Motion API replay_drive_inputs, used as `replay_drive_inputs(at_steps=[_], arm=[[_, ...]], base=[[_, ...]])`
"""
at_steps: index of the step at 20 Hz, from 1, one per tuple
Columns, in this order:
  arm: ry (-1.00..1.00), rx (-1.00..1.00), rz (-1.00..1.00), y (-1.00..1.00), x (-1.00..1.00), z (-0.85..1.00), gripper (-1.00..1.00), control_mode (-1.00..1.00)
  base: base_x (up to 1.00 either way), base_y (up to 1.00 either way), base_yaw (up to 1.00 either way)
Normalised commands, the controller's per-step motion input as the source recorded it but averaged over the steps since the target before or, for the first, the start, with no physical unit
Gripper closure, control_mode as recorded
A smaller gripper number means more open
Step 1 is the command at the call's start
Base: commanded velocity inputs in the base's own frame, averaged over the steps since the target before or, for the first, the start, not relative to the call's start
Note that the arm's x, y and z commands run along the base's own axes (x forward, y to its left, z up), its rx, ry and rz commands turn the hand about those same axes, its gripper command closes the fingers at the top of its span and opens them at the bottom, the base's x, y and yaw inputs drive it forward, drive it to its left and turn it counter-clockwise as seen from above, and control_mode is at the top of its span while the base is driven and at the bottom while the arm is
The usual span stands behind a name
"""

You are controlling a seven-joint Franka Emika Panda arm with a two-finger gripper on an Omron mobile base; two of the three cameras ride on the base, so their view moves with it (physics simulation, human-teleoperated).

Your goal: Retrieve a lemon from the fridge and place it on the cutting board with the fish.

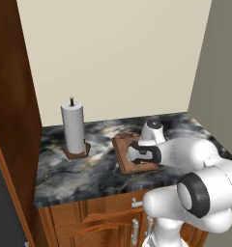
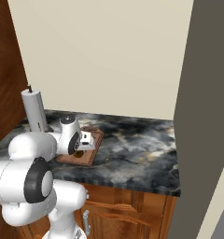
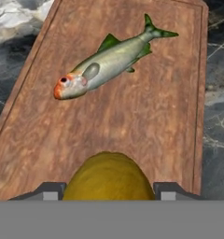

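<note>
In the hand view a dull-yellow lemon (image 3: 109,177) sits between my two fingertips, and my gripper (image 3: 109,191) is shut on it, close above the reddish-brown cutting board (image 3: 146,126). The greenish-grey fish (image 3: 104,63) lies slantwise on the board beyond the lemon, with its orange-tinged head toward the left. From the base views my gripper (image 1: 131,154) (image 2: 86,140) points down over the cutting board (image 1: 122,144) (image 2: 83,159), and the lemon (image 2: 79,152) peeks out just under the hand. The arm hides the fish there.
A paper-towel roll (image 1: 72,128) (image 2: 35,112) stands on a small wooden base left of the board. The dark marble counter (image 1: 79,169) ends against a wooden panel on the left and a tall grey flank (image 2: 202,116), perhaps the fridge's side, on the right.
</note>
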Motion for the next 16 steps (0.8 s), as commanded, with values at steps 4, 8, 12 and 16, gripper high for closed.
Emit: replay_drive_inputs(at_steps=[4,8,12,16], arm=[[0.0,0.0,0.0,0.04,0.1,-0.14,1.0,-1.0],[0.0,0.0,0.0,0.0,0.09,-0.09,1.0,-1.0],[0.0,0.0,0.0,0.0,0.04,-0.05,-1.0,-1.0],[0.0,0.0,0.0,0.0,0.0,0.0,-1.0,-1.0]], base=[[0.0,0.0,0.0],[0.0,0.0,0.0],[0.0,0.0,0.0],[0.0,0.0,0.0]])
